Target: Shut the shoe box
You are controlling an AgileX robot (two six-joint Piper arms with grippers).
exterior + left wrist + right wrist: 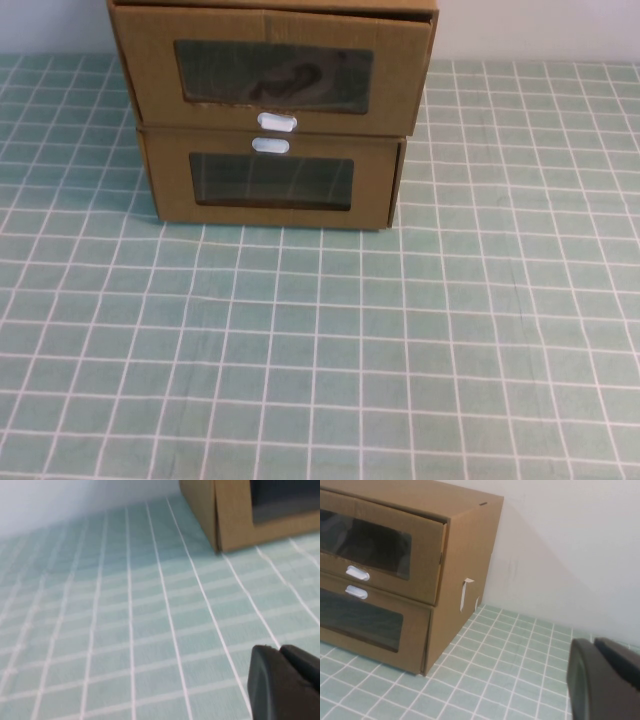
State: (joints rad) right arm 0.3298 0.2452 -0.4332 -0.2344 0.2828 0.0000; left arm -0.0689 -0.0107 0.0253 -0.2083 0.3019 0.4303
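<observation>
Two brown cardboard drawer boxes are standing stacked at the far edge of the green checked tablecloth (320,350), against the white wall (570,545). The shoe box (272,70) is sitting on top, its white pull tab (277,122) below its clear window (274,76); its front panel is jutting slightly forward of the box body, so it is not fully pushed in. The lower box (272,185) is carrying its tab above its window.

The left gripper (285,685) is hanging low over the cloth, with the lower box's corner ahead of it, well apart. The right gripper (605,680) is hovering off to the stack's right side, the shoe box ahead and apart from it. Neither is holding anything; their fingers are together.
</observation>
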